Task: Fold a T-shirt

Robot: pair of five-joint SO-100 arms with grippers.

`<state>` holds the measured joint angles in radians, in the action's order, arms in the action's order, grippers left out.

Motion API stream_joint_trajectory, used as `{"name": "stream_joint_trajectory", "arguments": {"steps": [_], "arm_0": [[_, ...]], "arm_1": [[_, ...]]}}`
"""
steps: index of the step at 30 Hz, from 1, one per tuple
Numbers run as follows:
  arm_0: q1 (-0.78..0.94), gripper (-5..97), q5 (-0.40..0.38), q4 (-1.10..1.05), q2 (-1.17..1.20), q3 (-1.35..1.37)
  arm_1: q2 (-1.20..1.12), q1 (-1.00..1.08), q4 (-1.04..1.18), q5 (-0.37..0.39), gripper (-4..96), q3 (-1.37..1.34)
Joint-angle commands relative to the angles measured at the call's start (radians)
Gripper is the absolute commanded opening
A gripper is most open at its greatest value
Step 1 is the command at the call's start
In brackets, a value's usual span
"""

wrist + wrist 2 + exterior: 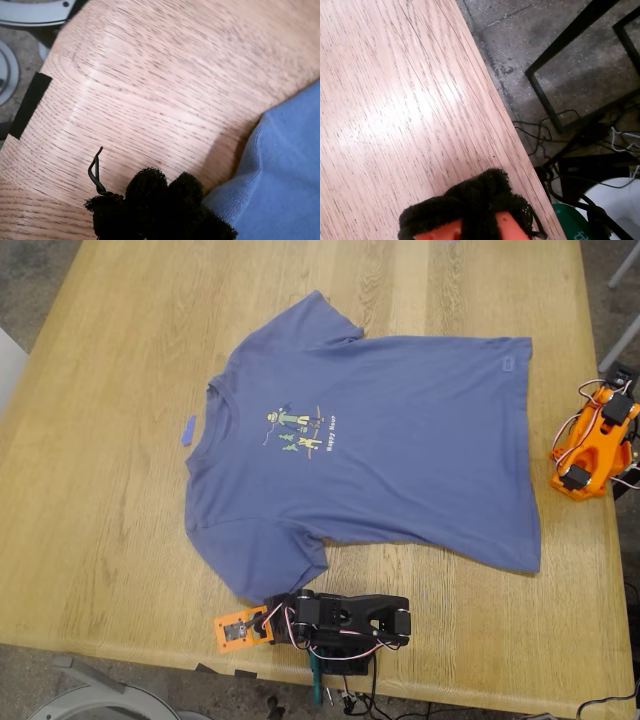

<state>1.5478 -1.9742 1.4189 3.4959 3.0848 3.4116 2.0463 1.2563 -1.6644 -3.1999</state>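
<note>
The periwinkle-blue T-shirt lies spread flat, print side up, in the middle of the wooden table, collar toward the exterior view's left. My first gripper rests low over bare wood beside a sleeve; its black padded fingers sit together with nothing between them. In the exterior view it is the folded black arm at the table's near edge. My second gripper, also with pads together, sits near a table edge; it belongs to the orange arm at the exterior view's right, apart from the shirt.
A small blue scrap lies on the wood just left of the collar in the exterior view. Beyond the table edge, the second wrist view shows floor, cables and a black frame. Bare wood surrounds the shirt.
</note>
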Motion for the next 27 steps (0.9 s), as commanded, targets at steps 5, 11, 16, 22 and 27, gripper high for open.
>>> {"name": "stream_joint_trajectory", "arguments": {"steps": [5,11,16,22,27], "arm_0": [[-0.02,0,-0.038,0.009,0.114,-0.018],[-0.049,0,-0.011,0.009,0.114,-0.018],[-0.121,0,-0.1,0.009,0.114,-0.018],[-0.163,1,0.008,-0.101,0.114,-0.018],[-0.176,16,0.109,-0.382,0.114,-0.018]], "arm_1": [[-0.006,0.087,0.002,-0.003,0.5,-0.069],[-0.006,0.074,0.002,-0.003,9.5,-0.069],[-0.006,0.071,0.002,-0.002,9.9,-0.069],[-0.006,0.052,-0.026,-0.018,18.9,-0.067],[-0.006,-0.11,-0.043,0.15,24.4,0.035]]}}
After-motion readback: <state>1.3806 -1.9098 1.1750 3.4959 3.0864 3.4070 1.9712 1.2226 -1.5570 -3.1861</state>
